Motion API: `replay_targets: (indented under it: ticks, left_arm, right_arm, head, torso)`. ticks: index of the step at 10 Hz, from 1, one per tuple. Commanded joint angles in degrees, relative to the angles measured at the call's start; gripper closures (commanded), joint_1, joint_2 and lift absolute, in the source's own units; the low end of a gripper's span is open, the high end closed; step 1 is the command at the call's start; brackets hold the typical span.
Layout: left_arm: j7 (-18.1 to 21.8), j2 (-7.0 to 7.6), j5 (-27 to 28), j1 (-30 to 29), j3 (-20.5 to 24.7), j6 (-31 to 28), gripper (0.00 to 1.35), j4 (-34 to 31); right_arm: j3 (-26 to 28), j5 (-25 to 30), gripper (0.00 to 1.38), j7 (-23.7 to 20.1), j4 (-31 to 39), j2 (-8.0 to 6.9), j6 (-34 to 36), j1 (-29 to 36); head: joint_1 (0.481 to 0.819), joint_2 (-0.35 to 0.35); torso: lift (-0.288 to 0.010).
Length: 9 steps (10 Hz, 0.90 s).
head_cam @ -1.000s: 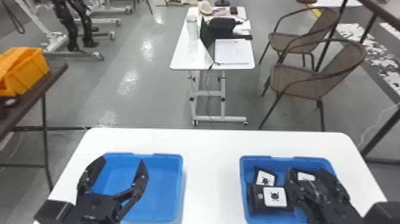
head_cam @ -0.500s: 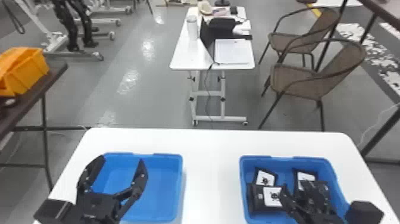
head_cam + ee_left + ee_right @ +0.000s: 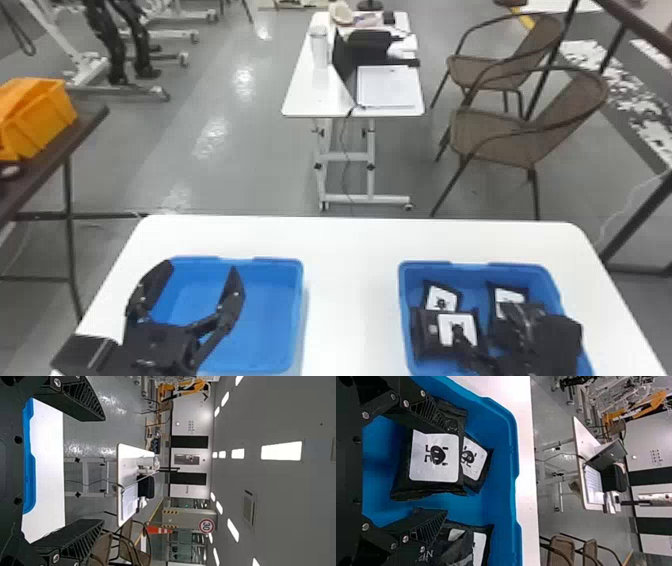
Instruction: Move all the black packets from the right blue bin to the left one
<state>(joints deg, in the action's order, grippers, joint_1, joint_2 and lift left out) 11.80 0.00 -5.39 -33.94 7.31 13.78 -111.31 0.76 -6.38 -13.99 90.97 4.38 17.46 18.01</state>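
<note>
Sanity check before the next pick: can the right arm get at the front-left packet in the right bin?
Probably yes: the right gripper is open over the right bin, one finger over the packet, and no other packet covers its label.

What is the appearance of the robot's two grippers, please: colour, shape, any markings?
Both the left gripper and the right gripper are black. Their fingers are flat and taper towards the tip, with ribbed, slatted sides. Round silver-coloured screw heads sit at the finger joints.
</note>
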Motion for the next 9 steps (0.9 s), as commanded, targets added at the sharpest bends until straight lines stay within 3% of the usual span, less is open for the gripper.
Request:
replay_targets:
  ticks: [1, 4, 5, 6, 7, 8, 9]
  left_arm:
    - [0.25, -0.15, -0.06, 0.19, 0.25, 0.11, 0.11, 0.22]
    - [0.68, -0.15, -0.32, 0.54, 0.34, 0.37, 0.11, 0.75]
    - [0.68, -0.15, -0.50, 0.54, 0.34, 0.28, 0.11, 0.92]
    - [0.68, -0.15, -0.50, 0.45, 0.34, 0.37, 0.11, 1.01]
    - [0.77, -0.15, -0.50, 0.28, 0.51, 0.64, 0.11, 1.10]
    - [1.04, -0.15, -0.32, 0.10, 0.86, 0.81, 0.11, 1.18]
    - [1.74, -0.15, -0.15, 0.10, 1.22, 0.90, 0.11, 1.18]
  right_arm:
    - [-0.76, 0.23, 0.33, -1.74, -4.05, 0.02, 2.32, -3.33]
    - [-1.81, 1.81, 0.33, -4.38, -12.49, 0.02, 4.25, -9.04]
    - [-1.81, 3.04, 0.37, -8.25, -16.18, 0.02, 5.13, -11.94]
    - [-1.81, 2.34, 0.69, -10.53, -16.35, 0.02, 6.01, -12.47]
    - [-1.29, -1.70, 0.93, -11.76, -16.27, 0.37, 5.30, -11.68]
    - [-0.67, -7.24, 1.06, -10.88, -14.33, 0.72, 4.34, -9.13]
    - [-0.14, -8.91, 1.06, -9.74, -10.29, 0.63, 4.34, -6.85]
  head:
    - [0.695, 0.067]
    - [0.695, 0.098]
    - [0.695, 0.103]
    - [0.695, 0.115]
    - [0.695, 0.121]
    - [0.695, 0.129]
    - [0.695, 0.134]
  torso:
    - [0.000]
    - [0.000]
    - [0.000]
    - [0.000]
    - [0.000]
    - [0.000]
    - [0.000]
